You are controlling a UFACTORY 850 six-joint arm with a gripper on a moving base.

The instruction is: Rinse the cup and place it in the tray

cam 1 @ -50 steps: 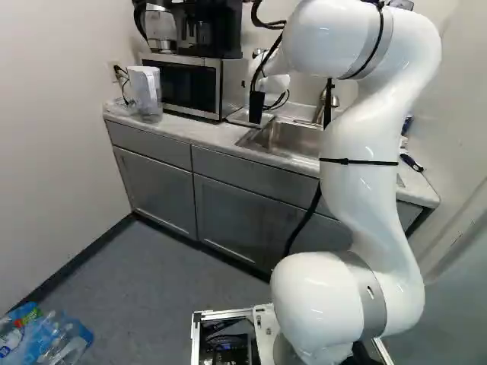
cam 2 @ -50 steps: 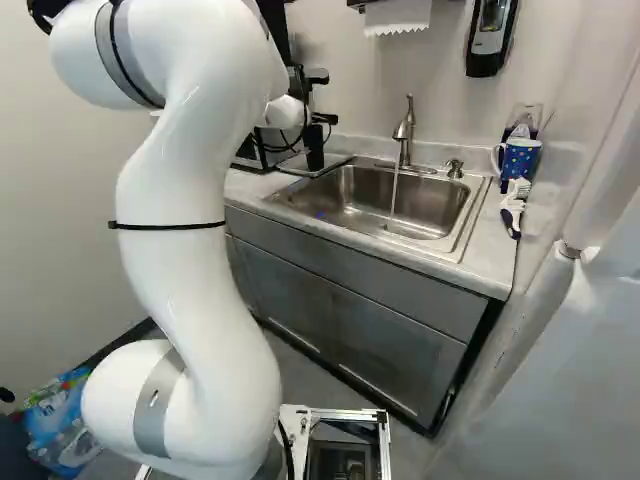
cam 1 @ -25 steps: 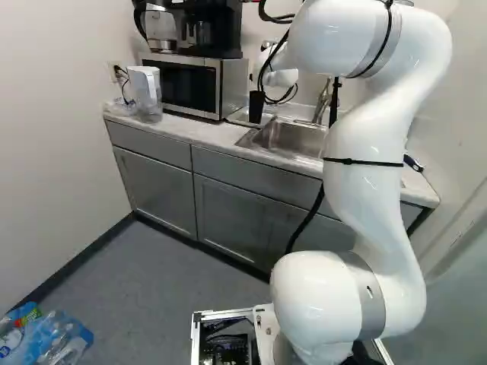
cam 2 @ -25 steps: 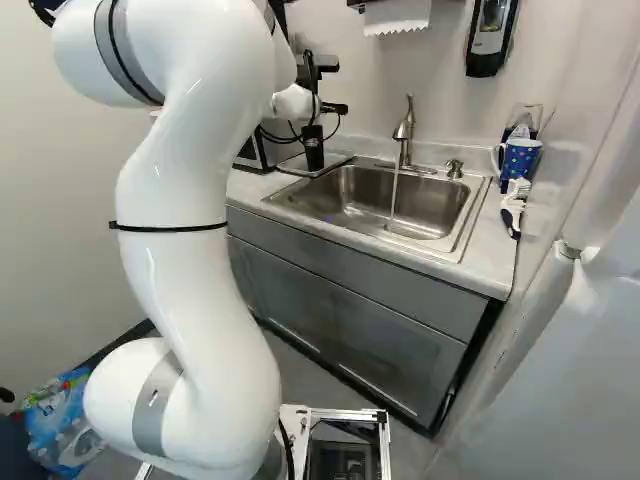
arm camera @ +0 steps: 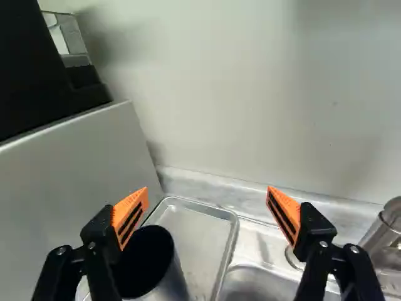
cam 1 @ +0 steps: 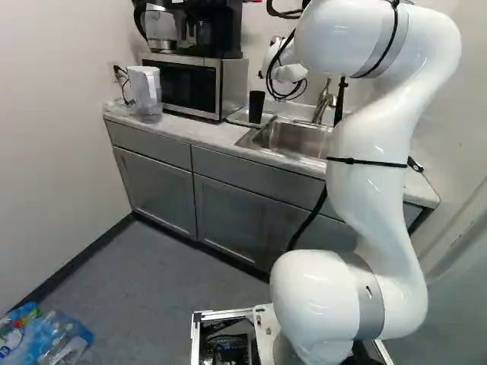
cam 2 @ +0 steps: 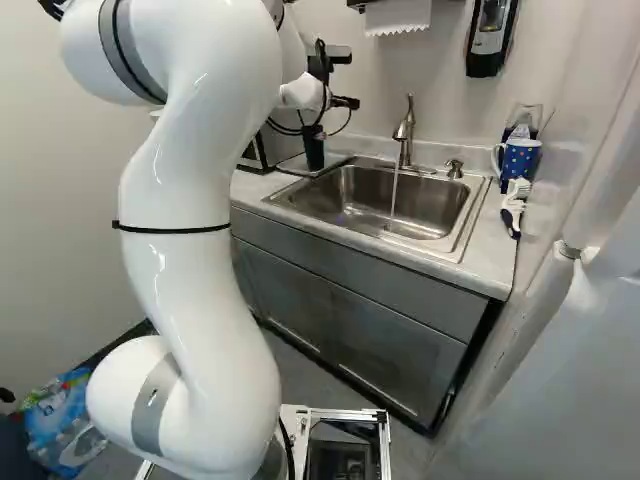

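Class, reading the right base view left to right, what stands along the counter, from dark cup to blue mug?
Dark cup, faucet, small metal fixture, blue mug.

1. In left base view: looking ahead and slightly down from behind-left of arm (cam 1: 369,167).
2. In right base view: looking likewise from behind-right, nearer sink (cam 2: 355,195).
3. In wrist view: looking closely toward wall (arm camera: 250,94) and tray (arm camera: 200,241).
4. Common to both base views: sink, faucet (cam 2: 404,130).

And there's the dark cup (arm camera: 149,263), mouth up, upright in the shallow metal tray (arm camera: 199,235), right beside the sink (cam 2: 430,208)!
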